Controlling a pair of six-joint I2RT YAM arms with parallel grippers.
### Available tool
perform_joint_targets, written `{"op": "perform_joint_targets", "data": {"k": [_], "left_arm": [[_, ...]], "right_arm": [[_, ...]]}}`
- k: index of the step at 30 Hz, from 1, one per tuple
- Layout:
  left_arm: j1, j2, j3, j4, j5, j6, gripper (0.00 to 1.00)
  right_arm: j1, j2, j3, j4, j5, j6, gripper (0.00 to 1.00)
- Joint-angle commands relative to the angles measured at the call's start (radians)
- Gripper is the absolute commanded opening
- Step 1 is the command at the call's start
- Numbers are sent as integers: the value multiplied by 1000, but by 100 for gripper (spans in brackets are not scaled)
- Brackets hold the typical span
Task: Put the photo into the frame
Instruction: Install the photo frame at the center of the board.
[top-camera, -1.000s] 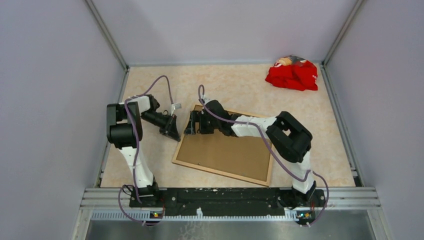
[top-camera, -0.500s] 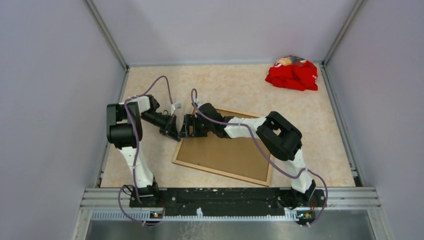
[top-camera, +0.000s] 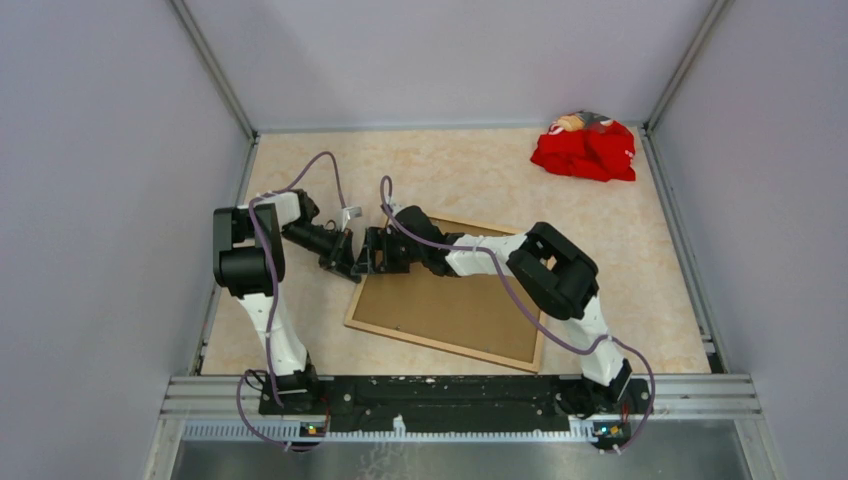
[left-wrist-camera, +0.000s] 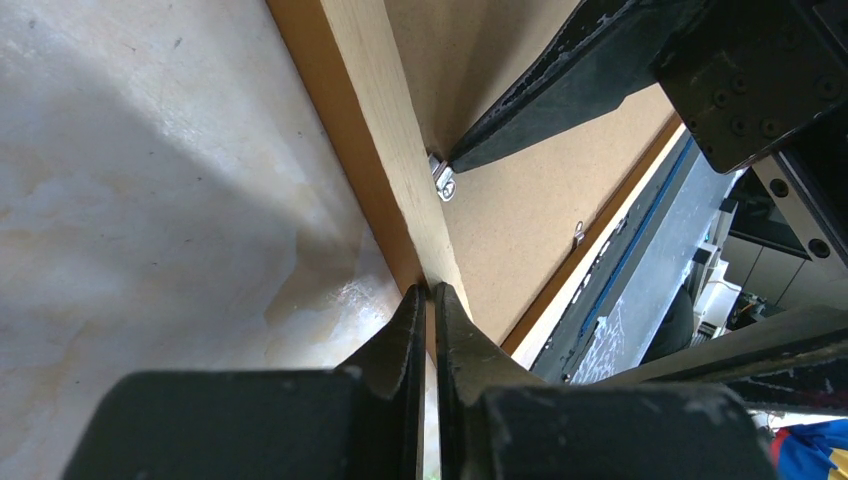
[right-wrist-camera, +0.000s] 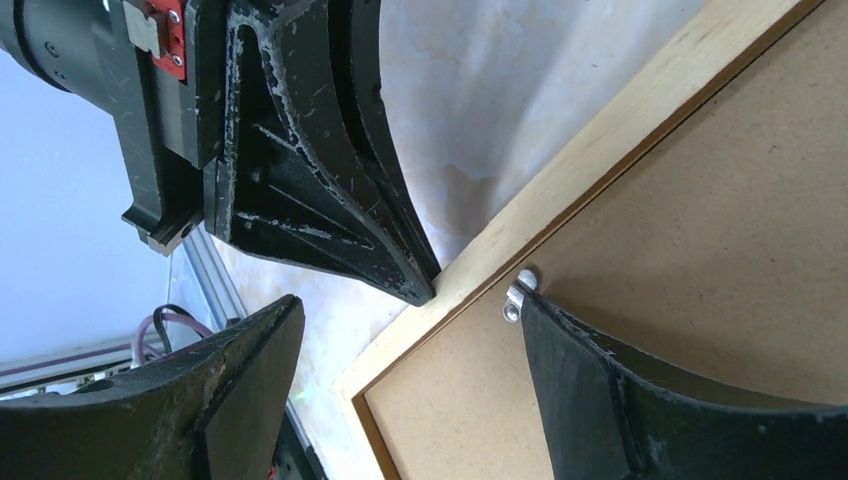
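Observation:
The frame (top-camera: 440, 345) lies back-up on the table with a brown backing board (top-camera: 450, 305) filling it. The photo is hidden from every view. My left gripper (top-camera: 354, 268) is shut, and its tips (left-wrist-camera: 431, 290) rest against the outer side of the frame's pale left bar (left-wrist-camera: 385, 130). My right gripper (top-camera: 375, 255) stands open astride that same bar (right-wrist-camera: 600, 160). One of its fingers (right-wrist-camera: 600, 390) lies on the board with its tip at a small metal clip (right-wrist-camera: 517, 295); the other finger (right-wrist-camera: 200, 400) hangs outside the frame. The clip (left-wrist-camera: 441, 178) also shows in the left wrist view.
A red cloth bundle (top-camera: 585, 150) lies in the far right corner. Grey walls close in the table on three sides, and a metal rail (top-camera: 460, 390) runs along the near edge. A second metal clip (left-wrist-camera: 579, 233) sits on the frame's near bar.
My right gripper has shifted a little left at the frame's left bar, meeting the left gripper's tips. The left gripper has closed a touch and barely moved.

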Motion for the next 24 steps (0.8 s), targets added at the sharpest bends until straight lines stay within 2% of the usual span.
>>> {"op": "perform_joint_targets", "data": {"k": [1, 24], "left_arm": [[-11, -5, -19, 75, -24, 28, 7], [-10, -11, -20, 79, -25, 28, 6]], "right_arm": [[12, 48, 44, 11, -9, 1, 80], [12, 50, 65, 11, -57, 23, 79]]}}
